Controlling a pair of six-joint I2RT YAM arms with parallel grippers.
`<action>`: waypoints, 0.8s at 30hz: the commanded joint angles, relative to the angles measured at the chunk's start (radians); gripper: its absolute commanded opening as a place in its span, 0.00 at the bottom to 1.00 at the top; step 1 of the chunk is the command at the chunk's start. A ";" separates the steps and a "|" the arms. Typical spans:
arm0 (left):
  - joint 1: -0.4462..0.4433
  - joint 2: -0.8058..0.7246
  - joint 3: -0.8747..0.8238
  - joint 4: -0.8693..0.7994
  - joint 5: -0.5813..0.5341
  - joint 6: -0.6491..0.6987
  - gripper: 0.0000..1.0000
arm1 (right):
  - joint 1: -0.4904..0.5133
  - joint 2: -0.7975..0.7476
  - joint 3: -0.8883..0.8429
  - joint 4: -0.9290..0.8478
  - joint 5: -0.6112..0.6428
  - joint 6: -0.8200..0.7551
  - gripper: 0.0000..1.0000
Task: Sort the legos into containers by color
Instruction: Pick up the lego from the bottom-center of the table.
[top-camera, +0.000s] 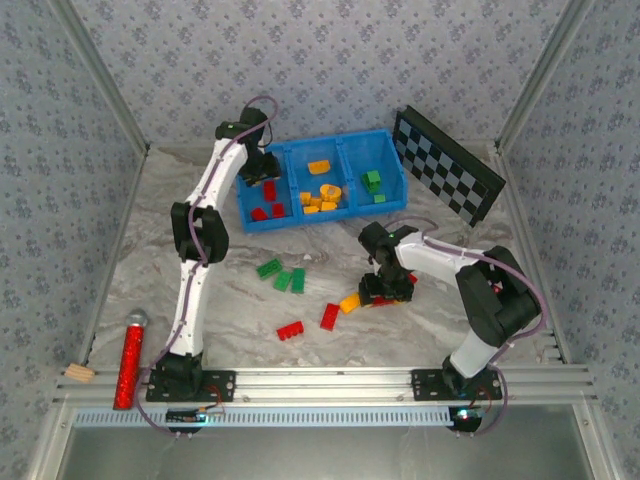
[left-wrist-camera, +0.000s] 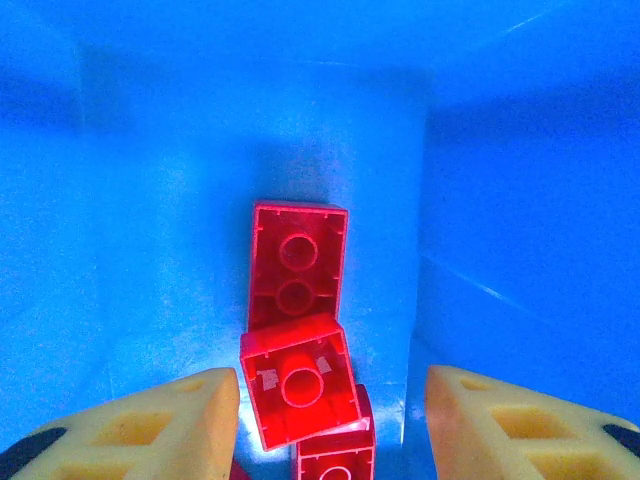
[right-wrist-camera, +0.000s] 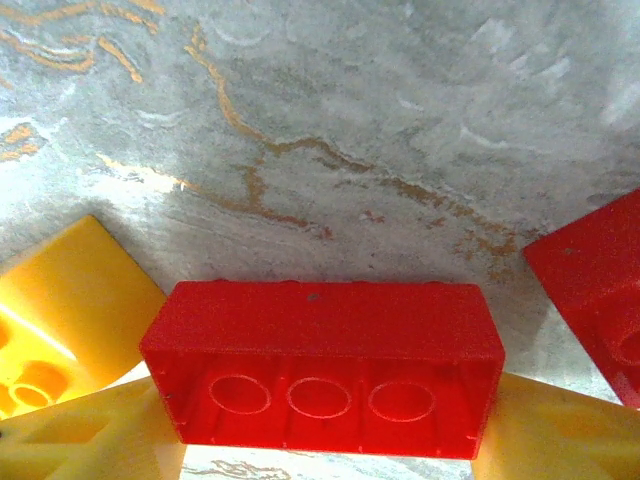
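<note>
The blue tray (top-camera: 322, 221) has three containers: red legos (top-camera: 269, 190) on the left, orange-yellow ones (top-camera: 322, 196) in the middle, green ones (top-camera: 373, 181) on the right. My left gripper (top-camera: 263, 163) hangs over the left container. In the left wrist view it (left-wrist-camera: 332, 382) is open, and a small tilted red lego (left-wrist-camera: 300, 385) lies free between its fingers on other red bricks (left-wrist-camera: 296, 265). My right gripper (top-camera: 385, 290) is low on the table. Its fingers press both ends of a long red lego (right-wrist-camera: 322, 365) lying upside down.
Loose on the table are three green legos (top-camera: 283, 277), two red ones (top-camera: 290, 330) (top-camera: 329, 316) and an orange one (top-camera: 349, 302). A yellow brick (right-wrist-camera: 70, 300) and another red one (right-wrist-camera: 600, 290) flank the right gripper. A checkered board (top-camera: 445, 163) leans at the back right; a red glittery stick (top-camera: 130, 360) lies front left.
</note>
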 joint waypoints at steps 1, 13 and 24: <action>-0.011 -0.039 0.039 -0.019 0.014 0.007 0.52 | 0.006 0.024 0.005 0.022 0.037 0.000 0.69; -0.006 -0.177 0.105 -0.004 0.091 -0.007 0.56 | -0.017 -0.001 0.194 -0.138 0.071 -0.051 0.56; 0.015 -0.537 -0.169 -0.049 0.065 0.164 0.63 | -0.032 0.218 0.784 -0.196 0.108 -0.304 0.53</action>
